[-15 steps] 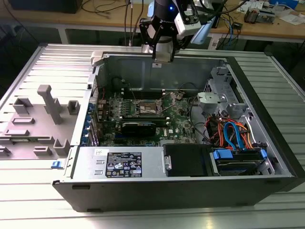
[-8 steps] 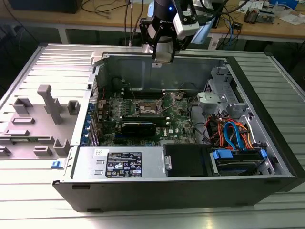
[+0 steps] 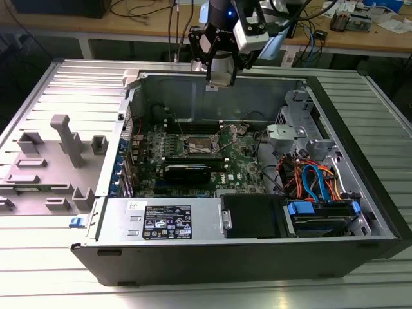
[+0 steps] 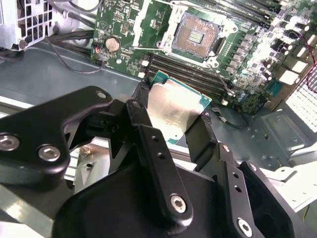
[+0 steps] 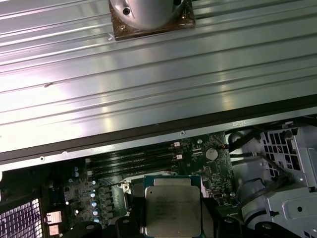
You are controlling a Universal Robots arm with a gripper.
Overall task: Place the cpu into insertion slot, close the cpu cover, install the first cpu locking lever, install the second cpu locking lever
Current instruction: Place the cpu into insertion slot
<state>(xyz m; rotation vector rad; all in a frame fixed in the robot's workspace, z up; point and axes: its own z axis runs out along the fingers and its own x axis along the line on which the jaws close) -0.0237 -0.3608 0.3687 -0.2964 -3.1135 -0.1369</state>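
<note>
- One coin battery (image 4: 112,44) sits near the motherboard's (image 4: 124,20) edge.
- One cpu (image 4: 178,106), flat and square with a dull silver top and green rim, is pinched at opposite edges by the black pincer (image 4: 174,113). It hangs above the open computer case (image 3: 212,257), clear of the board.
- One insertion slot (image 4: 198,35), dark with a silver rim, lies bare. In the second wrist view, long memory slots (image 4: 190,74) run between it and the cpu.
</note>
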